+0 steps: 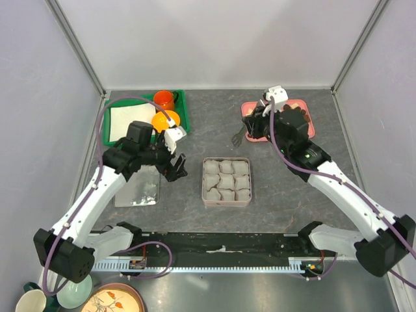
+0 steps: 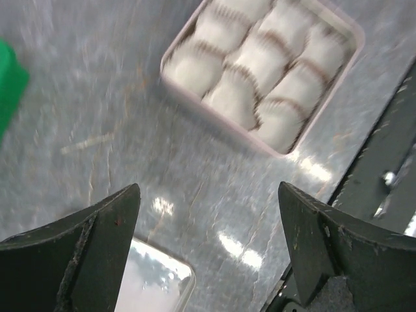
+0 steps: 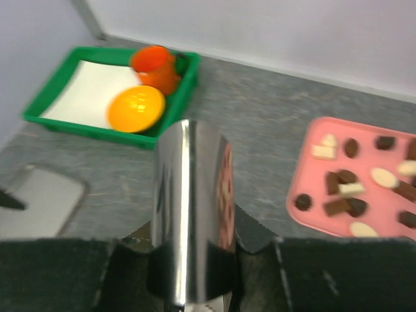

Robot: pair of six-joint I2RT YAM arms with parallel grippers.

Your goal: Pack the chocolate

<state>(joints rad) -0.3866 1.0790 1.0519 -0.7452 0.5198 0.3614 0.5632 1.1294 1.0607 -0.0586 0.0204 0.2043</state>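
Chocolate pieces (image 3: 337, 207), small, brown and cream, are lying on a pink plastic tray (image 3: 309, 175) right of the right jaws, which are clamping a shiny metal tool (image 3: 192, 208), while the farther left jaws are gaping.

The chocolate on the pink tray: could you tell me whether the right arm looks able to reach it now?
Probably yes. The right pincer, shut on a metal tool, hangs close by the pink tray, and nothing lies between it and the chocolate.
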